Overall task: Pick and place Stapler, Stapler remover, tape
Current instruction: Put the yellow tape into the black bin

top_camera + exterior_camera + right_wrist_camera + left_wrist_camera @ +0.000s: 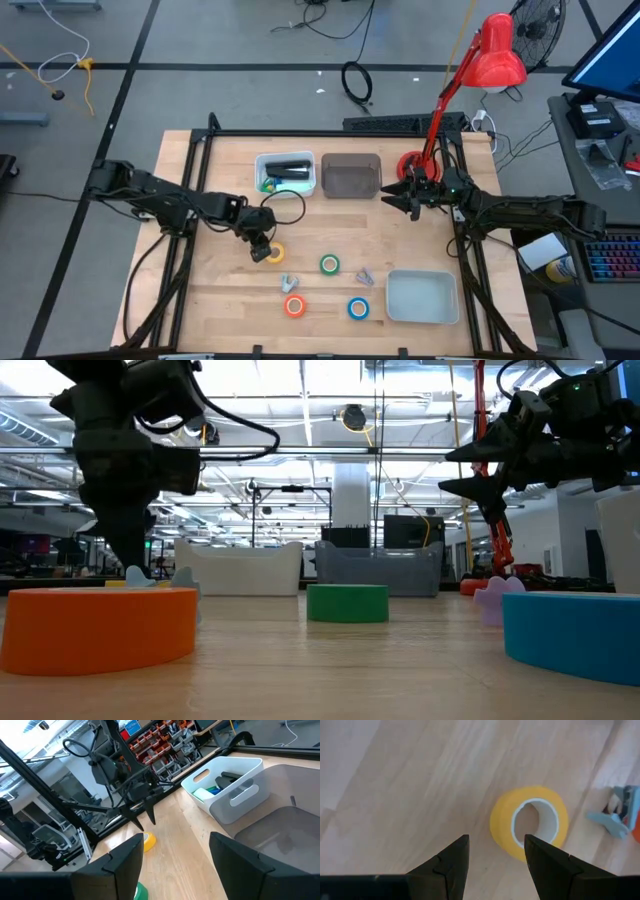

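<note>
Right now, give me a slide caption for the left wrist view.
Left gripper open, poised above the yellow tape roll lying flat on the wooden table.

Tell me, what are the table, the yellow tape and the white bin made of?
Table: looks like pale wood with a matte finish; grain lines and plank seams show.
Yellow tape: probably glossy plastic tape on a pale core, maybe card; the sides look smooth.
White bin: likely moulded plastic, smooth and slightly shiny, with cut-out handles.
</note>
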Controlling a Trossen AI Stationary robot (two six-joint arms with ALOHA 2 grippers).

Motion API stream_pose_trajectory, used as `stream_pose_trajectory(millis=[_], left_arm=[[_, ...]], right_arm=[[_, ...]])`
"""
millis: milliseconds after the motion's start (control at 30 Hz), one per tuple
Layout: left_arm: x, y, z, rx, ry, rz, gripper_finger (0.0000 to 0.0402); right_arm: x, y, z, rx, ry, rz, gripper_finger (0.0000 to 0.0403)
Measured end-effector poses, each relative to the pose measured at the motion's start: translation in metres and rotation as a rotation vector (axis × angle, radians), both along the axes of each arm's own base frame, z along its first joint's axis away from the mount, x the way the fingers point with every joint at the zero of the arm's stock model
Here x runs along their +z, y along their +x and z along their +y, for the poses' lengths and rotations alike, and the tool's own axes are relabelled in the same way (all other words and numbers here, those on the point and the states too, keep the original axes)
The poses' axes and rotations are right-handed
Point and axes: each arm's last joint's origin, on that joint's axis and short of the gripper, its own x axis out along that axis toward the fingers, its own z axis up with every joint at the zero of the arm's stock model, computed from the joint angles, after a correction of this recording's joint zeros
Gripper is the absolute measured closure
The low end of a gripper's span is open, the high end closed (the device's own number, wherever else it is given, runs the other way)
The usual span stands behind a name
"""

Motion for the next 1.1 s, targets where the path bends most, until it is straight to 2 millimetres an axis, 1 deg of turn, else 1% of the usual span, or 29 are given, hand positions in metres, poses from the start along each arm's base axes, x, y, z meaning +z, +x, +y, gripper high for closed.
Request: stream_pose_trajectory(millis=[333, 467, 667, 767, 933, 1100], left_arm=[[-0.02, 0.011, -0.002, 0.017, -0.035, 0.058, 0.0211], [-0.02, 0.013, -0.002, 0.064, -0.058, 0.048, 0.0211], [-0.011, 0.011, -0.001, 0.13, -0.074, 0.005, 0.0211], [-0.01, 0.012, -0.001, 0.138, -0.081, -0.01, 0.0211], [-0.013, 0.014, -0.001, 0.157, -0.101, -0.001, 0.0211], [-0.022, 0.016, -0.002, 0.152, -0.093, 0.036, 0.0211]], right_arm=[[0.0, 0.0, 0.0, -0.001, -0.001, 0.0, 0.0182], [0.0, 0.0, 0.0, 0.0, -0.001, 0.0, 0.0184], [-0.001, 0.0, 0.0, -0.002, 0.0, 0.005, 0.0186], [-0.001, 0.0, -0.001, -0.039, -0.002, 0.008, 0.0186], [-0.001, 0.0, -0.003, -0.1, -0.006, 0.01, 0.0186], [-0.001, 0.0, -0.003, -0.102, -0.004, 0.01, 0.0187]])
